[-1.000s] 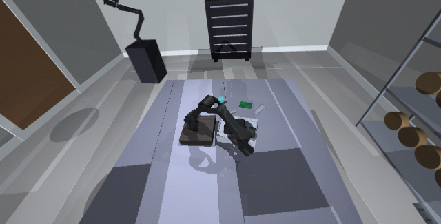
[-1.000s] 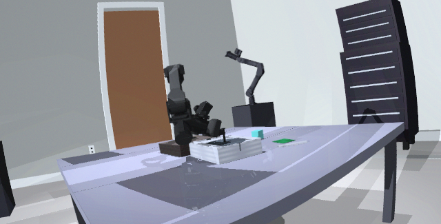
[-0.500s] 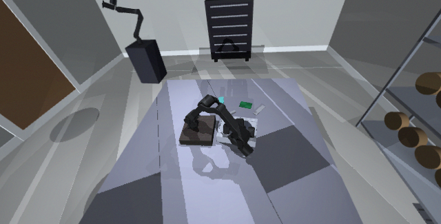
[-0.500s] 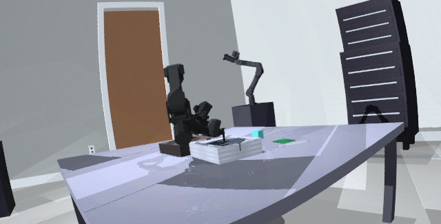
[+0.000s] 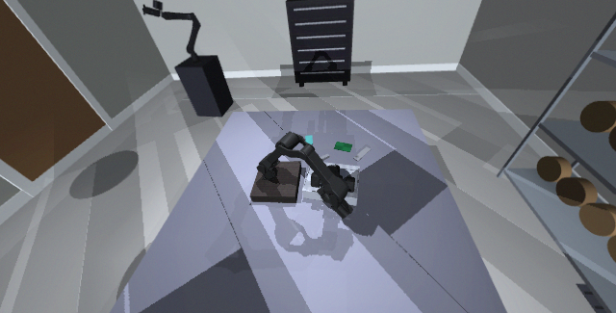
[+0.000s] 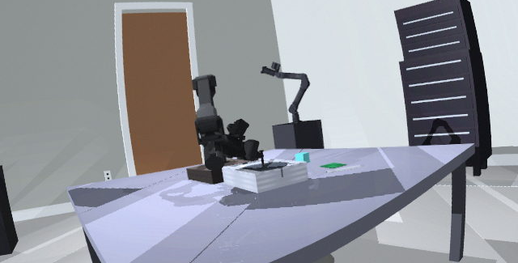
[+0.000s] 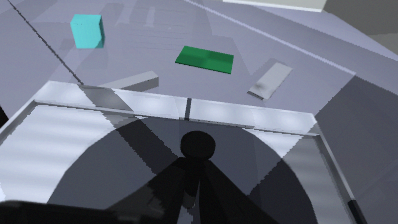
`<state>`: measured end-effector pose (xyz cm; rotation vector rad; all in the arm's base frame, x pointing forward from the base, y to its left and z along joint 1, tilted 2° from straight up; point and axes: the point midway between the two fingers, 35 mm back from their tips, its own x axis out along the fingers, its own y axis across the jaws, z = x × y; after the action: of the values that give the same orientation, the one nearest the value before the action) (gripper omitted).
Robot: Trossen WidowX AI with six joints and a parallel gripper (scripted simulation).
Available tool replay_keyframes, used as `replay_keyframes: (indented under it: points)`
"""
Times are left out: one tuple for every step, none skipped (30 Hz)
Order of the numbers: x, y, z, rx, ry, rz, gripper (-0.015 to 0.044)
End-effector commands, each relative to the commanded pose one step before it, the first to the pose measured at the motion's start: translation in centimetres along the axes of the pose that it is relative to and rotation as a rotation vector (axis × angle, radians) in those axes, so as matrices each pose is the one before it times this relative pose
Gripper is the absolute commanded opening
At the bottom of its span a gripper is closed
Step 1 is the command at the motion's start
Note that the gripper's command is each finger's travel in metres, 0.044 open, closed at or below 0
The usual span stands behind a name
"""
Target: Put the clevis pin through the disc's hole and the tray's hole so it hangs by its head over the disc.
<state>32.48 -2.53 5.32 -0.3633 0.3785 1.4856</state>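
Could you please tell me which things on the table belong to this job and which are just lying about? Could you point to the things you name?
For the job:
- clevis pin (image 6: 262,159) (image 7: 197,145), head up in the jaws
- disc (image 6: 275,167) (image 7: 97,167)
- rimmed tray (image 5: 309,197) (image 6: 259,182) (image 7: 280,120)

Just lying about:
- cyan block (image 5: 309,139) (image 6: 302,157) (image 7: 87,31)
- green plate (image 5: 343,146) (image 6: 333,165) (image 7: 205,59)
- two pale bars

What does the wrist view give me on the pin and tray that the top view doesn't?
Only wrist: the pin's round head above the gripper, shut on the pin, over the dark disc.

Only top: the wooden base block and the drawer cabinet.

Both: the tray, green piece and cyan block.
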Motion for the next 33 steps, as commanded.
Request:
replay_keyframes:
  points:
    - [0.085, 0.271, -0.038, -0.0018, 0.00114, 0.00328, 0.0]
    - [0.005, 0.026, 0.002, 0.0, -0.00001, 0.00001, 0.0]
    - [0.005, 0.026, 0.002, 0.0, -0.00001, 0.00001, 0.0]
    - [0.005, 0.026, 0.002, 0.0, -0.00001, 0.00001, 0.0]
    - [0.005, 0.026, 0.002, 0.0, -0.00001, 0.00001, 0.0]
    - [0.005, 0.027, 0.002, 0.0, -0.00001, 0.00001, 0.0]
    - [0.005, 0.026, 0.002, 0.0, -0.00001, 0.00001, 0.0]
    - [0.005, 0.026, 0.002, 0.0, -0.00001, 0.00001, 0.0]
    - [0.005, 0.025, 0.002, 0.0, -0.00001, 0.00001, 0.0]
    - [0.005, 0.025, 0.002, 0.0, 0.0, 0.00001, 0.0]
    - [0.006, 0.026, 0.002, 0.0, -0.00001, 0.00001, 0.0]
    - [0.006, 0.027, 0.002, 0.0, -0.00001, 0.00001, 0.0]
    - [0.006, 0.027, 0.002, 0.0, -0.00001, 0.00001, 0.0]
    - [0.005, 0.027, 0.002, 0.0, -0.00001, 0.00001, 0.0]
    - [0.005, 0.026, 0.002, 0.0, -0.00001, 0.00001, 0.0]
    - [0.006, 0.026, 0.002, 0.0, -0.00001, 0.00001, 0.0]
    - [0.005, 0.026, 0.002, 0.0, -0.00001, 0.00001, 0.0]
    - [0.005, 0.026, 0.002, 0.0, -0.00001, 0.00001, 0.0]
    - [0.005, 0.025, 0.002, 0.0, -0.00001, 0.00001, 0.0]
    - [0.003, 0.013, 0.001, 0.0, 0.0, 0.00001, 0.0]
    - [0.0, 0.0, 0.0, 0.0, 0.0, 0.0, 0.0]
    - [0.0, 0.0, 0.0, 0.0, 0.0, 0.0, 0.0]
    - [0.0, 0.0, 0.0, 0.0, 0.0, 0.0, 0.0]
    - [0.0, 0.0, 0.0, 0.0, 0.0, 0.0, 0.0]
    - [0.0, 0.0, 0.0, 0.0, 0.0, 0.0, 0.0]
    - [0.0, 0.0, 0.0, 0.0, 0.0, 0.0, 0.0]
    - [0.0, 0.0, 0.0, 0.0, 0.0, 0.0, 0.0]
    - [0.0, 0.0, 0.0, 0.0, 0.0, 0.0, 0.0]
    - [0.0, 0.0, 0.0, 0.0, 0.0, 0.0, 0.0]
    - [0.0, 0.0, 0.0, 0.0, 0.0, 0.0, 0.0]
    - [0.0, 0.0, 0.0, 0.0, 0.0, 0.0, 0.0]
    - [0.0, 0.0, 0.0, 0.0, 0.0, 0.0, 0.0]
    - [-0.028, -0.091, 0.046, 0.0041, -0.0022, -0.00214, 0.0]
